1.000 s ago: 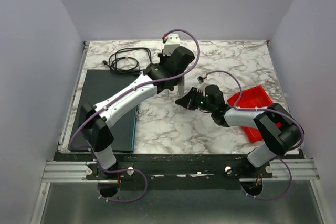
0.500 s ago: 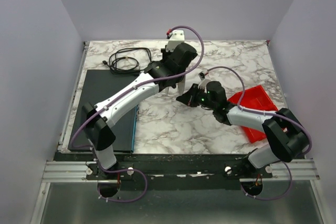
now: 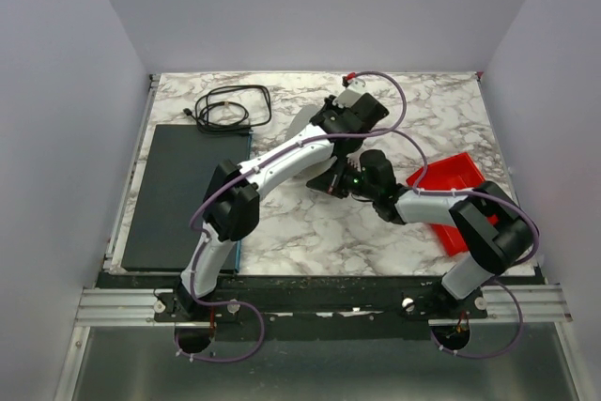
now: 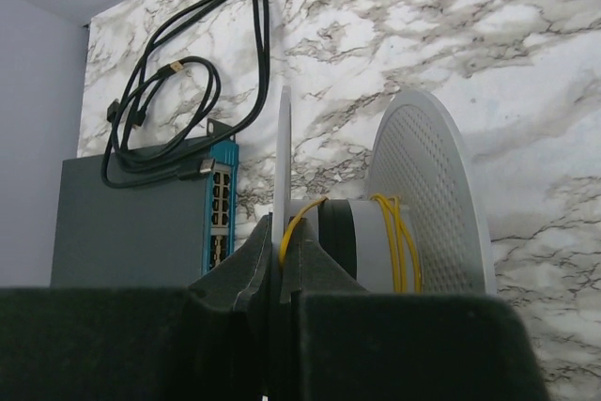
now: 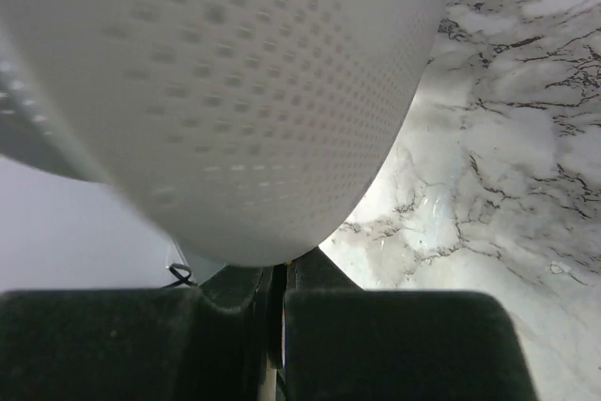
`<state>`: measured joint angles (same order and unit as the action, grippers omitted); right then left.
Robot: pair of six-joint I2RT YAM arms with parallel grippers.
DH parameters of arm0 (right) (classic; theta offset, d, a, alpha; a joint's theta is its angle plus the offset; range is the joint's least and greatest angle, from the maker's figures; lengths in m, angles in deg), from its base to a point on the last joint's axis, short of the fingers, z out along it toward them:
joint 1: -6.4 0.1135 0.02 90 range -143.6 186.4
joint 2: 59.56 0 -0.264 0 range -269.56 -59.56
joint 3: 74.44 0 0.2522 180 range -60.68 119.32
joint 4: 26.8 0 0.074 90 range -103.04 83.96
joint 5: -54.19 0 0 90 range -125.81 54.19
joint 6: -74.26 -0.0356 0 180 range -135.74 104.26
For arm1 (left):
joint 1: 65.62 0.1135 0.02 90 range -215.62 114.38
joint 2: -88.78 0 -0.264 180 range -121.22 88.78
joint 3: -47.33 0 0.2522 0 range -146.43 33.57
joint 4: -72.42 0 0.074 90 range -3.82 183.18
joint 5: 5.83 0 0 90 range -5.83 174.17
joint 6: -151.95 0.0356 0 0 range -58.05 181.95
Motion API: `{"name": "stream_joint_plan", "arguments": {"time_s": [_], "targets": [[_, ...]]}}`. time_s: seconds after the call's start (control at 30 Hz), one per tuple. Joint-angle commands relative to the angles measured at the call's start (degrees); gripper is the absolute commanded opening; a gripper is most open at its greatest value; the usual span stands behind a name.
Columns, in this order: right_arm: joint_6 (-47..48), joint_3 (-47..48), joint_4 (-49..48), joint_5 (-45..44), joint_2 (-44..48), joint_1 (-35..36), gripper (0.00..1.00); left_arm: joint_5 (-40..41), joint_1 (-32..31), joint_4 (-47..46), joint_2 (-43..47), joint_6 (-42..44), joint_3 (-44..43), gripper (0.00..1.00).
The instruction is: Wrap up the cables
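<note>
Winding so far: the wire (image 4: 394, 232), thread-thin and yellow, lies in a few loose turns round the grey hub of a white spool (image 4: 427, 185). One strand crosses from the hub to the near flange, right at the left fingertips.
Spool: it has two perforated flanges and stands on edge in the left wrist view. In the right wrist view one dotted flange, blurred, fills most of the picture just ahead of the right claw.
Left claw (image 4: 282, 255): pressed together on the thin near flange, gripping its rim. I cannot tell whether the crossing strand touches the fingers or only passes beside them.
Right claw (image 5: 279, 279): the fingers are pressed all but together under the flange. A pale sliver in the slit may be the wire, but it is too small to be sure.
Just changed: within the last second the left arm has swung its wrist to the right across the far middle of the counter (image 4: 488, 63), and its elbow has folded in toward the centre. The right claw has stayed about where it was, now tucked under the left wrist.
Meaning for the task: this looks like the spool being carried round against a held strand, which would lay on another turn. Wrapping seems under way but far from full, and any slack still off the spool is out of sight.
Risk: a limp strand could slip off the hub if tension drops.
Around: a black looped cord (image 3: 230, 107) lies at the far left, a dark box with ports (image 4: 131, 223) is near it, and a red tray (image 3: 451, 180) is on the right.
</note>
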<state>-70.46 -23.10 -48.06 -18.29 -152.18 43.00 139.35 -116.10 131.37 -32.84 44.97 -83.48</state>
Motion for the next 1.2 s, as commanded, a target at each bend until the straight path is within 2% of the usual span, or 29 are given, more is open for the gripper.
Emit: {"name": "stream_joint_plan", "arguments": {"time_s": [0.0,0.33,0.6,0.73,0.9,1.07,1.17], "targets": [[-4.7,0.3,-2.2,-4.1,-0.3,0.0,0.01,1.9,-1.4,2.9,-2.0,2.9,-2.8,0.0],[-7.5,0.0,0.3,-12.3,-2.4,0.0,0.01,-4.7,-3.1,-0.7,-2.1,8.2,0.6,0.0],[-7.2,-6.1,-7.4,-12.1,-1.3,-0.1,0.01,-8.6,-3.0,-2.6,-1.5,9.7,4.0,0.0],[-4.6,-10.1,-8.2,-12.6,2.9,-0.2,0.01,-10.7,-3.0,-3.8,-1.6,11.8,6.2,0.0],[-2.6,-12.9,-0.9,-14.4,11.6,-0.7,0.07,-12.0,-3.2,-4.4,-1.6,12.6,9.0,0.0],[-1.8,-12.5,14.5,-20.3,19.8,-1.5,0.22,-12.9,-3.6,-3.8,-1.7,12.6,10.4,0.01],[-1.6,-11.9,21.1,-23.0,23.6,-2.5,0.29,-14.5,-4.1,-2.3,-2.0,11.6,10.4,0.07]]}}
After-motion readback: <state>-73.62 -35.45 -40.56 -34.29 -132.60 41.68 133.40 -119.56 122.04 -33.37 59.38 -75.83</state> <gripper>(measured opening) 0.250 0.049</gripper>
